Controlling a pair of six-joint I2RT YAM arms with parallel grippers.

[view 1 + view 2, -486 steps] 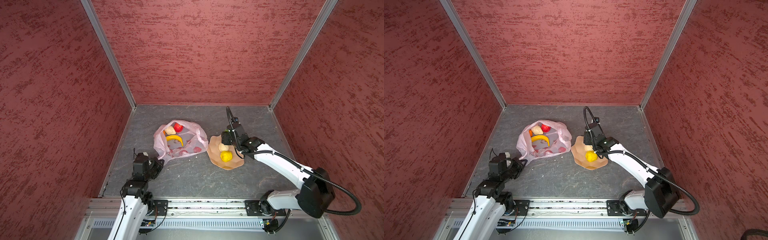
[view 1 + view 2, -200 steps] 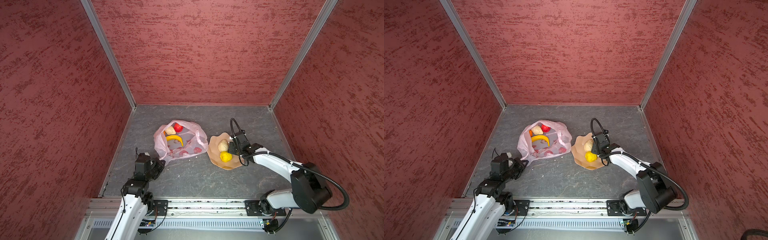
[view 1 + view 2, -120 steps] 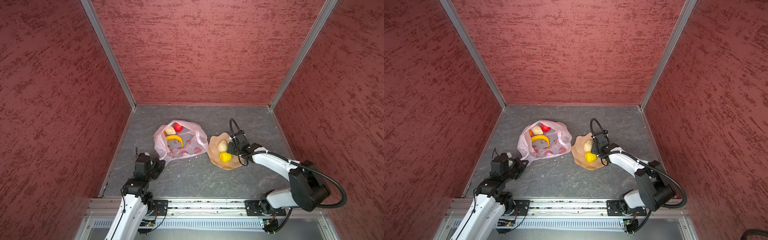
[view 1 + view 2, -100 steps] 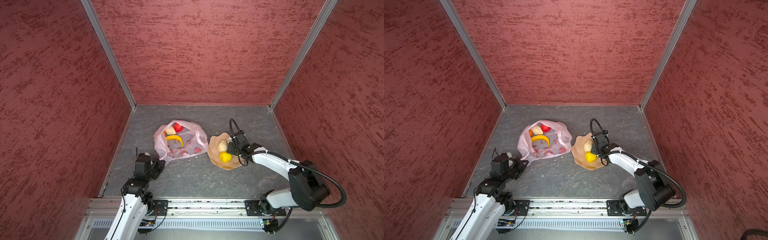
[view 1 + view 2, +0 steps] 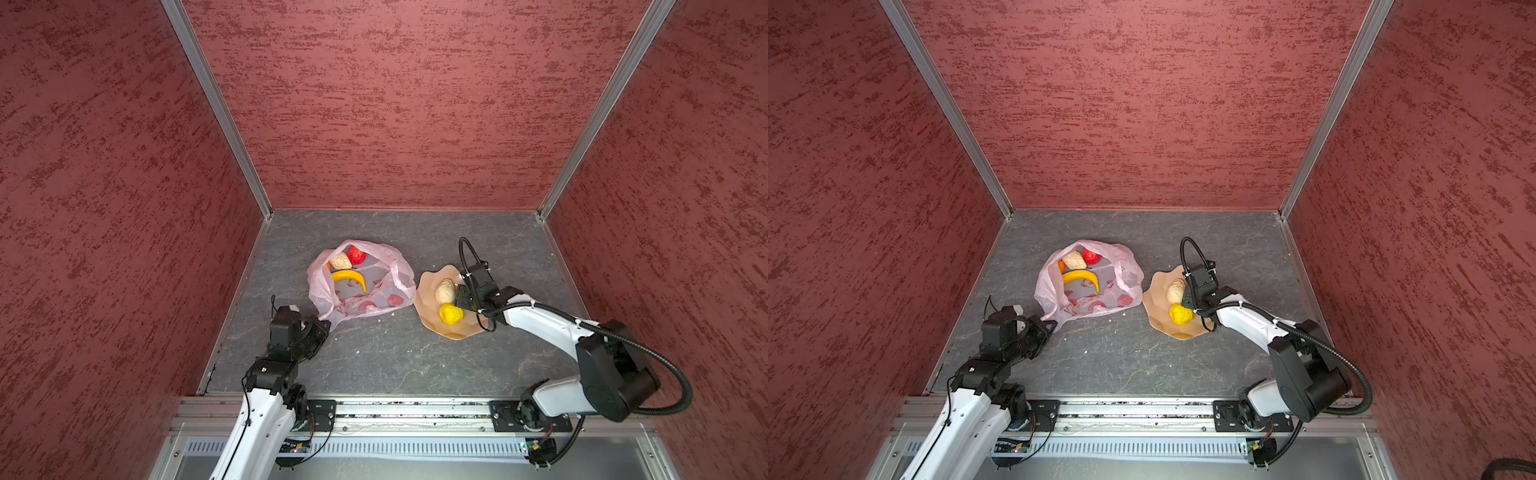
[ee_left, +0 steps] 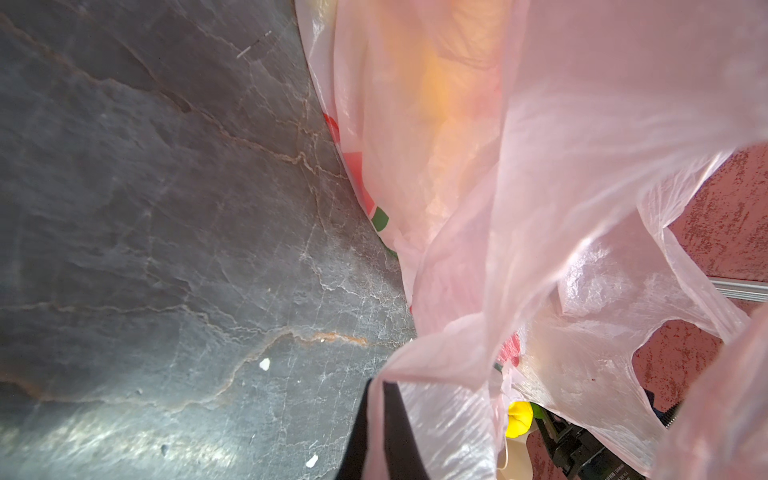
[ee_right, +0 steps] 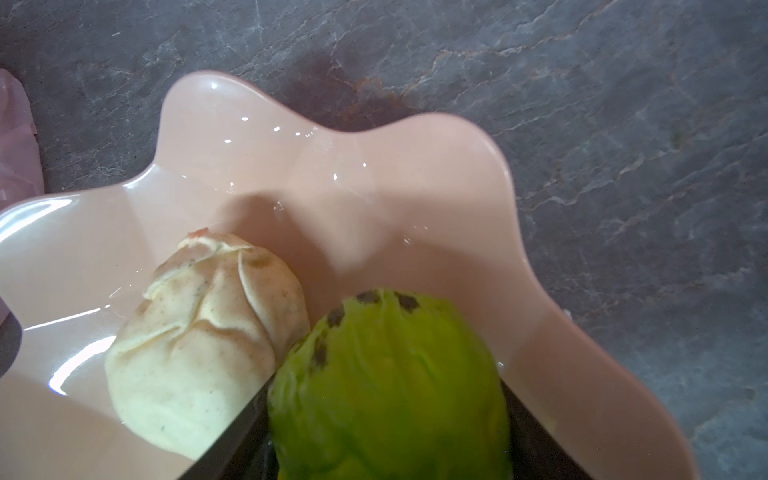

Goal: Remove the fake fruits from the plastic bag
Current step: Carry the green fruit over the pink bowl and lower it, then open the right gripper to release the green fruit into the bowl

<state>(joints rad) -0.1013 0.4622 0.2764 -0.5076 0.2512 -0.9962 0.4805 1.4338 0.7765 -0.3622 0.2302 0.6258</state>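
The right gripper (image 5: 460, 298) has dropped inside the rim of the plate (image 7: 249, 158), clasping the green fruit (image 7: 386, 374); the left gripper (image 5: 322, 326) pinches the near edge of the bag (image 5: 374, 291).

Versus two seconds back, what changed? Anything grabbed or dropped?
The right gripper came down low over the plate, beside the cream fruit, jaws still closed on the green fruit; nothing let go. Unchanged: left gripper, jaws shut on the plastic bag edge; banana and red fruit in the bag; yellow fruit on the plate.
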